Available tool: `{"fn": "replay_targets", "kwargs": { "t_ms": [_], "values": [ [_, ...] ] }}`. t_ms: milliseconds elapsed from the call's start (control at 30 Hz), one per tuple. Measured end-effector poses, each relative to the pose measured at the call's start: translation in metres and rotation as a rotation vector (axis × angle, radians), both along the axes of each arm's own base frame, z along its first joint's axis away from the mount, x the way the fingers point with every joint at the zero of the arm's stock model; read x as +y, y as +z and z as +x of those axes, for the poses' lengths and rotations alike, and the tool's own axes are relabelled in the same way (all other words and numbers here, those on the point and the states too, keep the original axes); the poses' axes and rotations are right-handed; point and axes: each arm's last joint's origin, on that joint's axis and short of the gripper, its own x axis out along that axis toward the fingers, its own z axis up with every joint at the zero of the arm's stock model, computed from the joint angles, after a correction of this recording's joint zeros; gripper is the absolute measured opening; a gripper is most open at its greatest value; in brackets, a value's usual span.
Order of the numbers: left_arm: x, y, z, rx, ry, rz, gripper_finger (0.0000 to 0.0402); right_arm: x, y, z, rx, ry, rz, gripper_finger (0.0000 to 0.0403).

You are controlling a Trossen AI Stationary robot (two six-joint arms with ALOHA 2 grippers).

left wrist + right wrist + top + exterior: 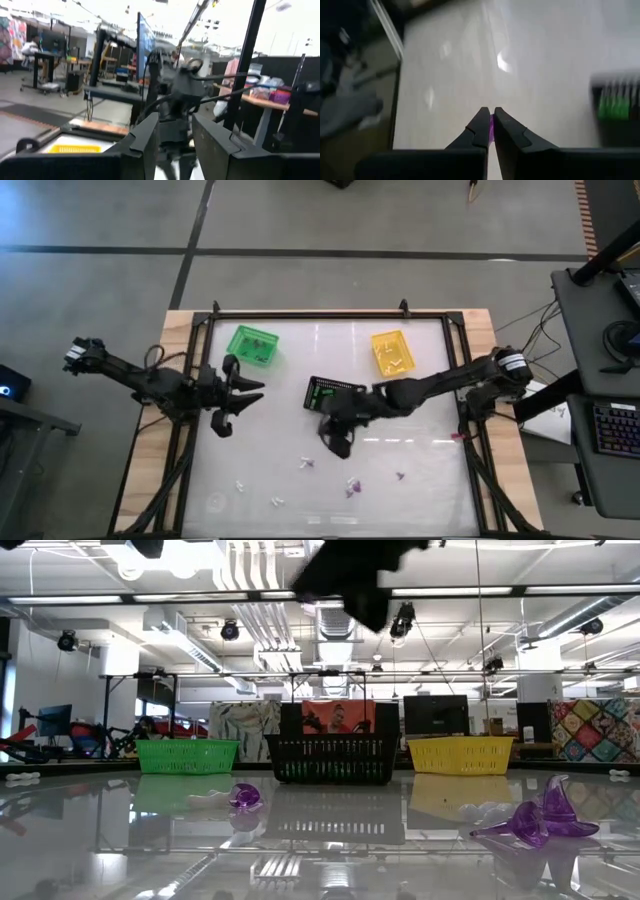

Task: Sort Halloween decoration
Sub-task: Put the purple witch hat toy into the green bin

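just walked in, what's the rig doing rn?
Sorting Halloween trinkets into baskets. The right gripper has its jaws shut on a purple trinket, up off the table beside the black basket. The left gripper waits near the green basket. More white and purple trinkets lie along the front of the table.

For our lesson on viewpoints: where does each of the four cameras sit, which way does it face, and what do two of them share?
High view: overhead, facing straight down; both arms, left pincer, right pincer.
Low view: tabletop height, facing level across the table; one arm overhead.
Left wrist view: on the left arm, facing the room; own open fingers.
Right wrist view: on the right arm, facing the table; pincer shut on a purple trinket.
Shared: high and low views both show the black basket.
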Motion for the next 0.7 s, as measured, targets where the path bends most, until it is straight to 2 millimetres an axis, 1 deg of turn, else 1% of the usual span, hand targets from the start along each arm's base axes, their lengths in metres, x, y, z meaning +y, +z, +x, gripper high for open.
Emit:
{"fn": "replay_targets", "kwargs": {
  "t_ms": [67,167,267,367,567,700],
  "values": [
    [0.003,0.005,-0.006,-0.028,0.004,0.004,0.01,-0.011,0.003,0.012,-0.113,0.004,-0.034,0.0009],
    [0.007,0.011,-0.017,-0.064,0.01,0.012,0.01,-0.032,0.0,0.029,-0.245,-0.009,-0.098,0.0009],
    [0.011,0.013,-0.026,-0.072,0.012,0.013,0.01,-0.057,-0.001,0.043,-0.383,-0.047,-0.174,0.0009],
    [0.012,0.013,-0.03,-0.063,0.013,0.017,0.01,-0.084,0.0,0.055,-0.509,-0.108,-0.234,0.0009],
    [0.013,0.013,-0.03,-0.058,0.018,0.024,0.01,-0.139,-0.008,0.075,-0.573,-0.211,-0.319,0.0009],
    [0.013,0.013,-0.032,-0.063,0.026,0.04,0.01,-0.168,-0.021,0.091,-0.59,-0.262,-0.344,0.0009]
  ]
}}
